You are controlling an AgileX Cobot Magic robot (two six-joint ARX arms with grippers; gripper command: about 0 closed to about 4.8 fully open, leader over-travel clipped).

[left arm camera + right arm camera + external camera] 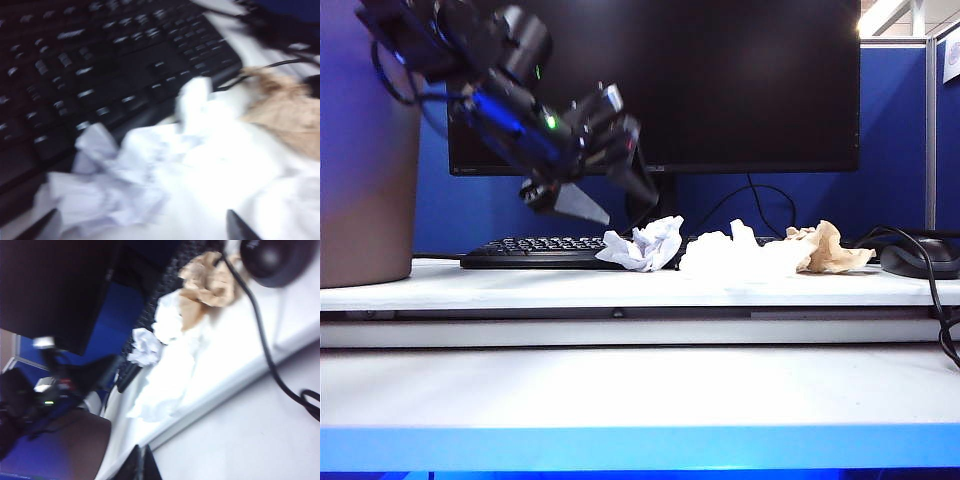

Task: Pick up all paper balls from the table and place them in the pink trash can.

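Since its fingers are spread wide and hold nothing, the left hand hangs tilted above the bench, seemingly lined up for the nearest of the paper balls, just below and ahead of it, with the keyboard edge close behind. The right hand appears shut and empty, well apart; the pink trash can stands to the left of the left hand, open room between.
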